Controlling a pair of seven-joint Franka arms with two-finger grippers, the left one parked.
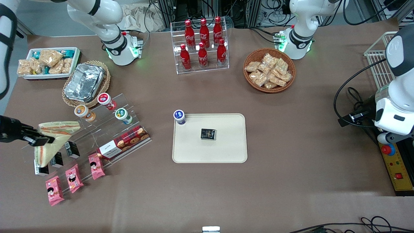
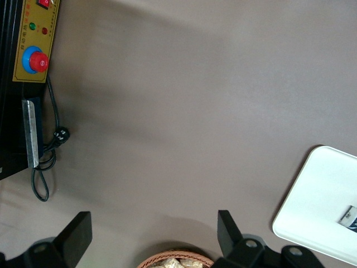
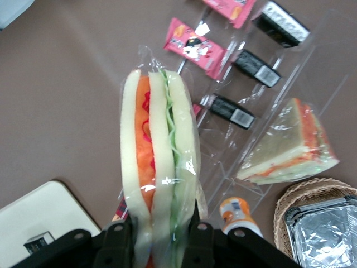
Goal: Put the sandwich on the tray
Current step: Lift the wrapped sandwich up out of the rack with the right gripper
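Sandwich (image 3: 159, 162), 1 of 2 wedges: held up off the table by the gripper (image 1: 41, 139), whose fingers are closed on its sides, at the working arm's end of the table, above the clear stepped stand (image 1: 93, 136). The wrist view shows orange-red and green filling between white bread, in clear wrap. The 2nd wedge (image 1: 61, 127) lies on the stand just beside the gripper.

Nearest the front cam: 3 pink snack packs (image 1: 73, 178) at the stand's foot. Next step up: 3 small black packs (image 1: 71, 149) and 1 red tartan cookie box (image 1: 124, 141). Above those, 3 small capped cups (image 1: 105, 108).

Tray (image 1: 226, 152): 1, cream, mid-table, well apart from the sandwich. On it 1 black pack (image 1: 208, 134) near its centre and 1 blue-lidded cup (image 1: 179, 117) at a corner.

Farther back: 1 foil tray (image 1: 84, 82) in a wicker basket, 1 white bin of snack packs (image 1: 48, 62), 1 clear rack w/ 6 red cola bottles (image 1: 203, 43), 1 round basket of snack bags (image 1: 269, 70).

Surface: brown table cover, flat. Cables and frames at the table's back edge. The stand and its goods lie between gripper and tray.
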